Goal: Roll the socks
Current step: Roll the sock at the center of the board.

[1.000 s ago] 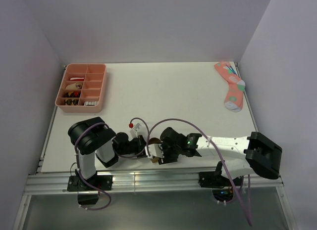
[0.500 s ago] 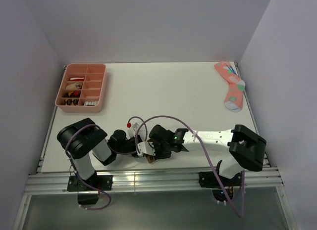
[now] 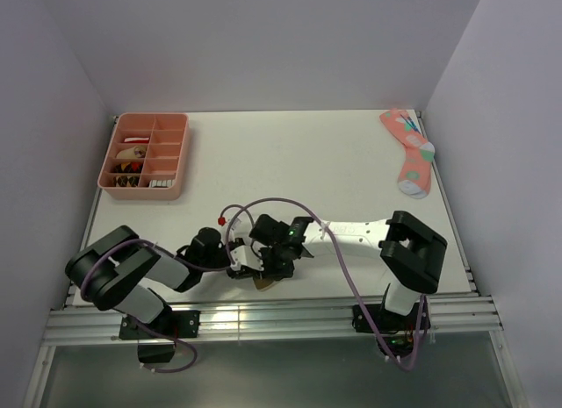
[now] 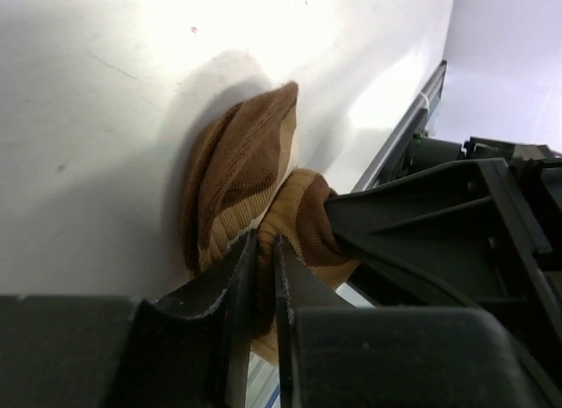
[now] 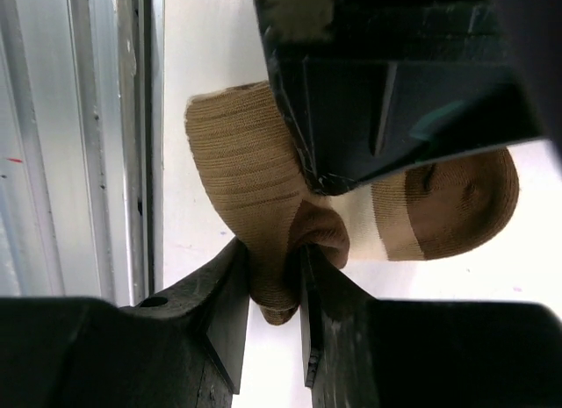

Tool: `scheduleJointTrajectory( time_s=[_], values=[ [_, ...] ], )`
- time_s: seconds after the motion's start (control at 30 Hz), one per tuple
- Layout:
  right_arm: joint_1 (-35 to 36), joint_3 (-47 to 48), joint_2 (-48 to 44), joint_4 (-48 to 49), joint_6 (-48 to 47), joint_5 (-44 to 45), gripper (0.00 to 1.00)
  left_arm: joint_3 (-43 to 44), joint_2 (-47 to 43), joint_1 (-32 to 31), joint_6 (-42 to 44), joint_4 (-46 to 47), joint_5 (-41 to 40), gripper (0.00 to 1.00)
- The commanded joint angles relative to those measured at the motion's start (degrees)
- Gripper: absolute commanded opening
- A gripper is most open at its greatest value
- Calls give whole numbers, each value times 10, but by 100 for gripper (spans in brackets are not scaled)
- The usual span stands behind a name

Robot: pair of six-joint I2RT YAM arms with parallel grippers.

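White tabletop (image 3: 290, 162), near edge: the right gripper (image 5: 272, 268), jaws spread a moment ago, now pinches the bunched brown-and-tan sock (image 4: 233, 175) alongside the left gripper (image 4: 263, 250), clamped on the same fabric, so rolling looks under way.

The left gripper (image 4: 263, 250) and right gripper (image 5: 270, 259) are crowding the middle of the table's (image 3: 290, 153) near edge, fingertips meeting. Both are pinching the brown sock (image 4: 233, 180), so no gap is showing between them. A purple cable (image 3: 279, 200) is arching above. The pink tray (image 3: 145, 158) is filling the far-left corner. The pink sock (image 3: 409, 153) is lying along the right edge. The stretch between them is lying open.
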Motion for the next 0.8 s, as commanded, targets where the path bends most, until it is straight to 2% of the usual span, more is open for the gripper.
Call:
scheduleJointTrajectory(
  time_s=[0.0, 0.17, 0.37, 0.6, 0.77],
  values=[
    [0, -3, 52, -49, 16, -58, 16, 35, -55, 10, 22, -46, -34, 19],
    [-13, 13, 68, -59, 27, -59, 16, 48, -101, 20, 28, -95, -46, 21],
    [-41, 36, 100, -84, 35, -87, 14, 49, -159, 36, 36, -173, -81, 27],
    [-86, 39, 103, -93, 40, -93, 14, 2, -228, 64, 20, -194, -122, 28],
    [-89, 35, 102, -93, 40, -93, 14, -15, -300, 66, 12, -266, -166, 28]
  ],
)
